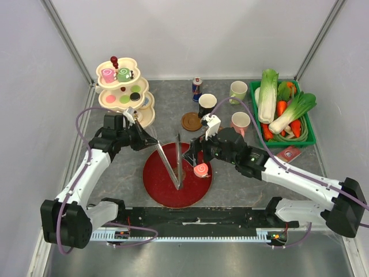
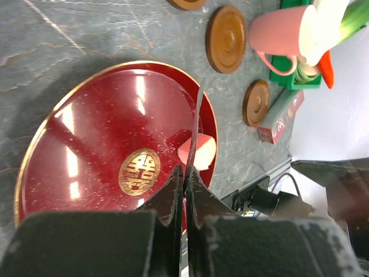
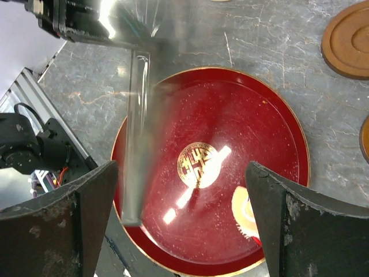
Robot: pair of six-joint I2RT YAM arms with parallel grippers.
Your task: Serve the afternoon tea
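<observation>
A red plate point(image 1: 164, 190) lies at the table's middle, with one pink swirl roll point(image 1: 200, 169) near its right edge. My left gripper point(image 1: 147, 138) is shut on metal tongs point(image 1: 170, 167), whose V reaches over the plate. In the left wrist view the fingers point(image 2: 173, 193) pinch the thin tong blade point(image 2: 198, 124) just before the roll point(image 2: 199, 152). My right gripper point(image 1: 195, 154) hangs open over the plate point(image 3: 300, 144), empty, with the roll point(image 3: 244, 212) by its right finger. A tiered stand point(image 1: 145, 115) at back left carries more pastries. Black point(image 1: 207, 104), pale green point(image 1: 238, 90) and pink point(image 1: 240, 122) mugs stand behind.
A green basket point(image 1: 311, 138) of toy vegetables sits at the back right. A small can point(image 1: 197, 88) stands behind the black mug. A brown coaster point(image 1: 191, 121) lies beside it, more coasters point(image 2: 226, 39) near the pink mug point(image 2: 277, 34). A small red box point(image 1: 288, 153) lies behind the right arm.
</observation>
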